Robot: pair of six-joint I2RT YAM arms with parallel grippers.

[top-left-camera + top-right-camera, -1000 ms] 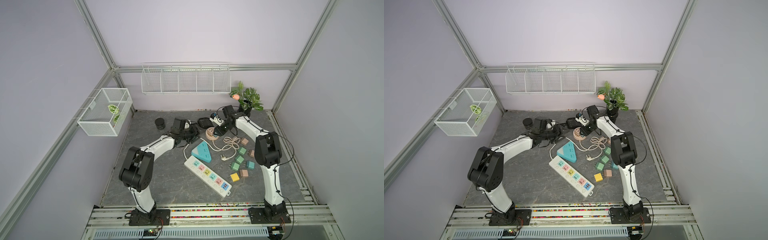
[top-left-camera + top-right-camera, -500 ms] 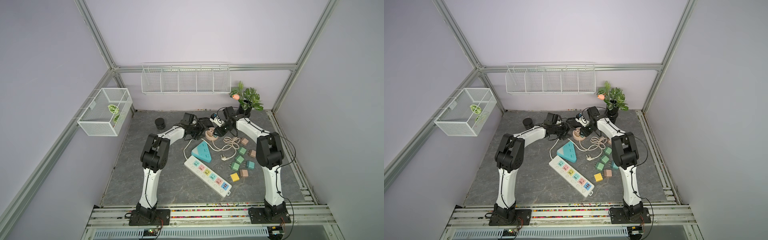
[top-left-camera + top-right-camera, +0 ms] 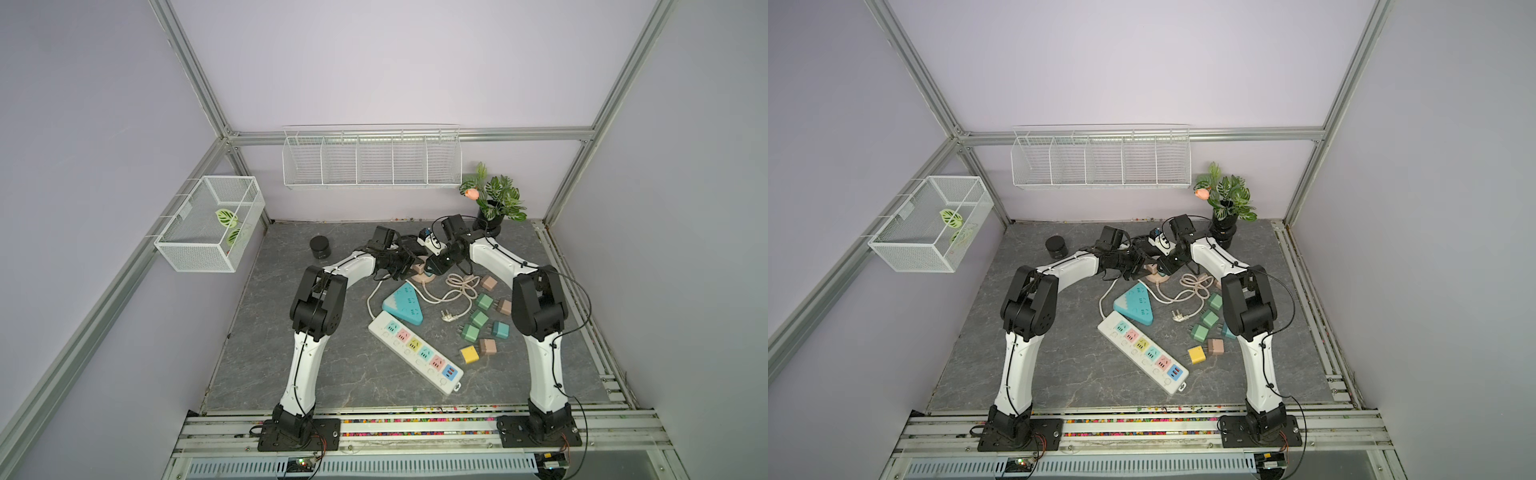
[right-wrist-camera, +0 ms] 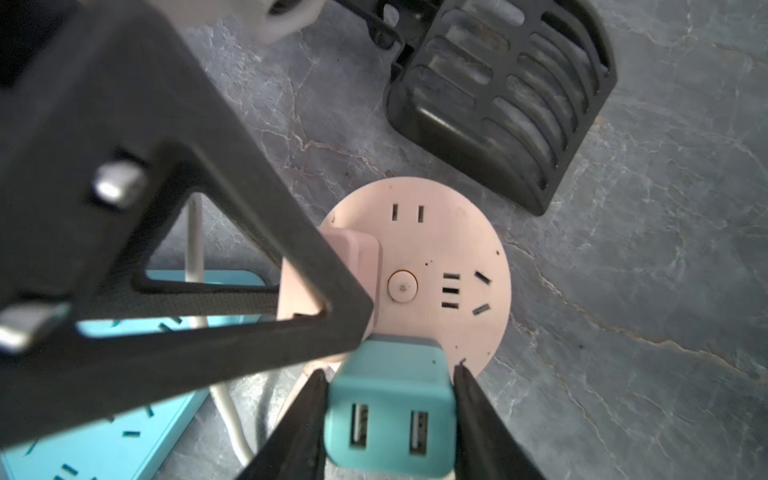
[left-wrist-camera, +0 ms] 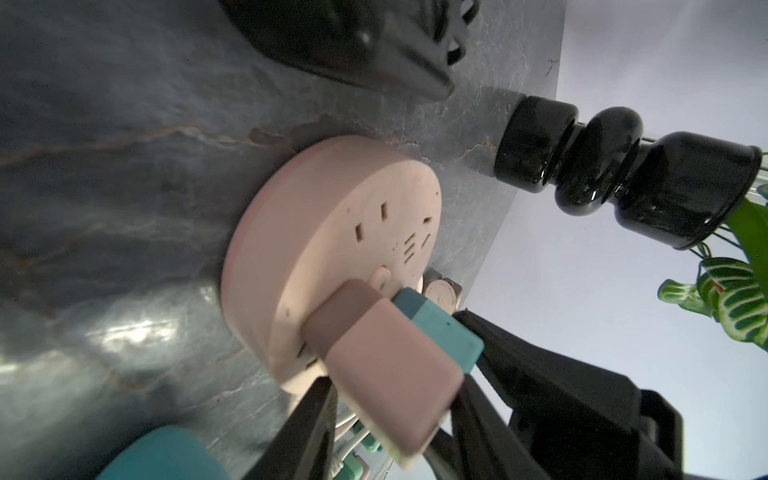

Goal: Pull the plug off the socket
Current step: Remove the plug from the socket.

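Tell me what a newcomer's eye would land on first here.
At the back middle of the table, the left gripper grips the pink plug and the right gripper the teal plug, both seated in the round pink socket. Nearer the front lies a pastel power strip, with loose cube plugs scattered on its right.

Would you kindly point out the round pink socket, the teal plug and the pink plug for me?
round pink socket [image 4: 457, 237], right wrist view, on its bare top face.
teal plug [image 4: 388, 403], right wrist view, on its face with the ports.
pink plug [image 5: 382, 370], left wrist view, on its broad side.
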